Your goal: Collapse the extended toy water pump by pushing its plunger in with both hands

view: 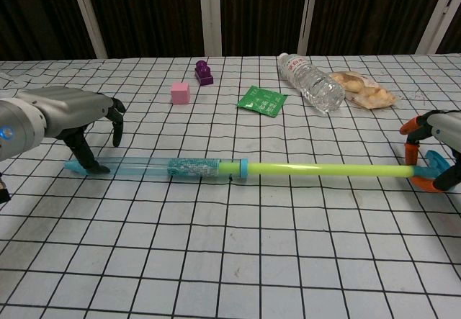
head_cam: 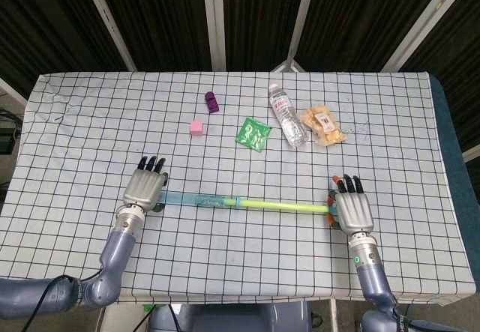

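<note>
Now, pump: toy water pump [view: 180, 166] lies extended across the worktop [view: 230, 261].
Left hand [head_cam: 146, 189]: fingers arched over the nozzle end; brace it.
Right hand [head_cam: 352, 210]: wrapped on the plunger handle [view: 421, 162]; push straight along the rod.

We see a counter [head_cam: 390, 122] covered with a white cloth [head_cam: 97, 122] printed in a black grid, wrinkled toward its far left corner. Behind it hang dark ribbed panels [head_cam: 157, 21] split by pale slanted bars [head_cam: 214, 21]. The light falls evenly.
</note>
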